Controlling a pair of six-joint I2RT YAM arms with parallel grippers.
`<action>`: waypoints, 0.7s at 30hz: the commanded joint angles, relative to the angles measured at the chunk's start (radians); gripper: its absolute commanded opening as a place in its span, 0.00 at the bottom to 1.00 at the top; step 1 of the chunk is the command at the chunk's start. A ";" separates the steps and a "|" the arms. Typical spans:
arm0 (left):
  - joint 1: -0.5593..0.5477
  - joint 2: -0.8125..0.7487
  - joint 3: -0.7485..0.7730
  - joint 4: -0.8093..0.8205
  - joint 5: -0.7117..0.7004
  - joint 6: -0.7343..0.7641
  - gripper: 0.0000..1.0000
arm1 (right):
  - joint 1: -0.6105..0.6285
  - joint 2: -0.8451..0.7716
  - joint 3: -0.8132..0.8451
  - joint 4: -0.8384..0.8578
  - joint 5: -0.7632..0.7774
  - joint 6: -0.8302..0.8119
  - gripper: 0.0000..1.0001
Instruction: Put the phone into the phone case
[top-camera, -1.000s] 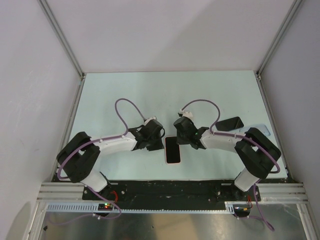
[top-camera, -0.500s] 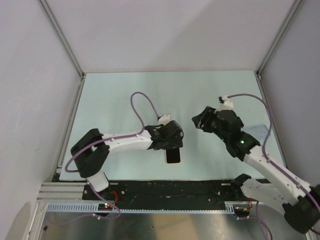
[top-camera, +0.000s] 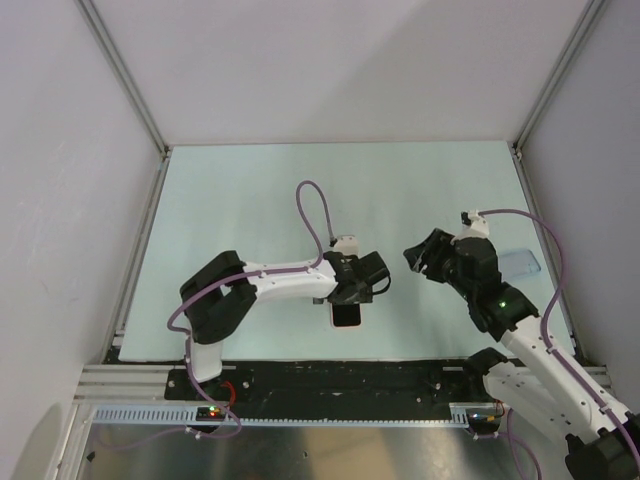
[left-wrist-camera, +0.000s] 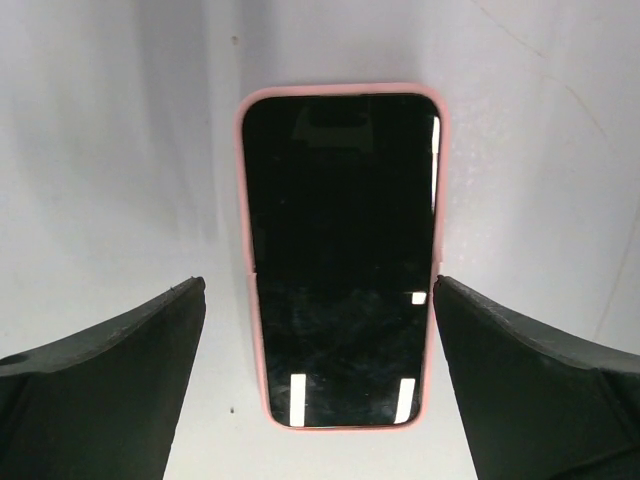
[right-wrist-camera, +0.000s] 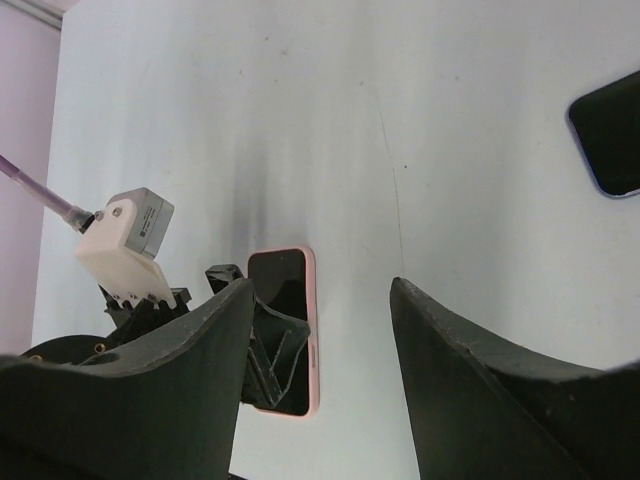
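A black-screened phone (left-wrist-camera: 340, 260) lies flat on the pale green table, seated inside a pink phone case (left-wrist-camera: 243, 200) whose rim shows all round it. My left gripper (left-wrist-camera: 320, 290) hovers open over the phone, with one finger on either side and neither touching it. From above, the left gripper (top-camera: 362, 285) hides the upper half of the phone (top-camera: 347, 313). My right gripper (top-camera: 415, 260) is raised off to the right, open and empty. In the right wrist view, the right gripper (right-wrist-camera: 320, 290) looks down on the phone (right-wrist-camera: 280, 290) in the pink case (right-wrist-camera: 312, 330).
A pale blue translucent case (top-camera: 522, 264) lies near the right edge of the table. A second dark phone (right-wrist-camera: 610, 140) shows at the upper right of the right wrist view. Metal frame posts and walls surround the table.
Both grippers have opened. The left arm has swung right and now sits over the phone. The right arm has lifted and pulled away to the right. The phone has stayed in its pink case.
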 joint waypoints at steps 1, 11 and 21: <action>-0.009 0.003 0.037 -0.057 -0.085 -0.042 1.00 | -0.004 -0.008 -0.013 0.017 -0.030 -0.003 0.62; -0.027 0.070 0.103 -0.054 -0.064 -0.006 1.00 | -0.005 -0.003 -0.025 0.023 -0.040 -0.009 0.63; -0.029 0.001 0.057 -0.020 -0.055 0.005 1.00 | -0.004 0.018 -0.024 0.047 -0.059 -0.012 0.65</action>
